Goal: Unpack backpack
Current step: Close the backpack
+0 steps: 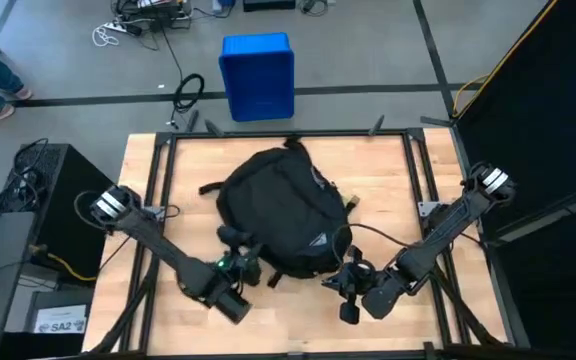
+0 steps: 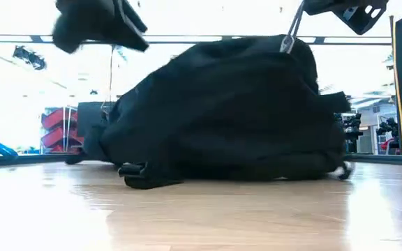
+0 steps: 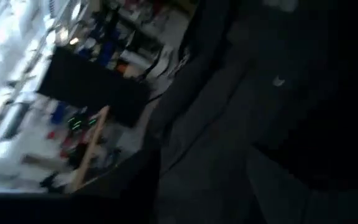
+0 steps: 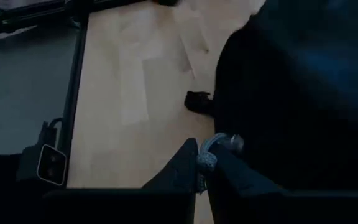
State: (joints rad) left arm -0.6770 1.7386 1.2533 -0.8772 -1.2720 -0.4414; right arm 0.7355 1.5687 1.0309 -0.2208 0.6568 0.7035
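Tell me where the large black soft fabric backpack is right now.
In the high view, the large black soft fabric backpack lies mid-table, with the left gripper at its near-left edge and the right gripper at its near-right corner.

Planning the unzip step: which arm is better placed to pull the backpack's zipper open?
The right. The right gripper already pinches the zipper pull cord at the backpack's edge, while the left gripper hangs clear of the fabric with no visible grasp.

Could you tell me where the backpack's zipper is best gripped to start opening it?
By the grey cord pull at the backpack's near-right edge. It sticks out free of the fabric, and the right gripper, coming from that side, is pinching it.
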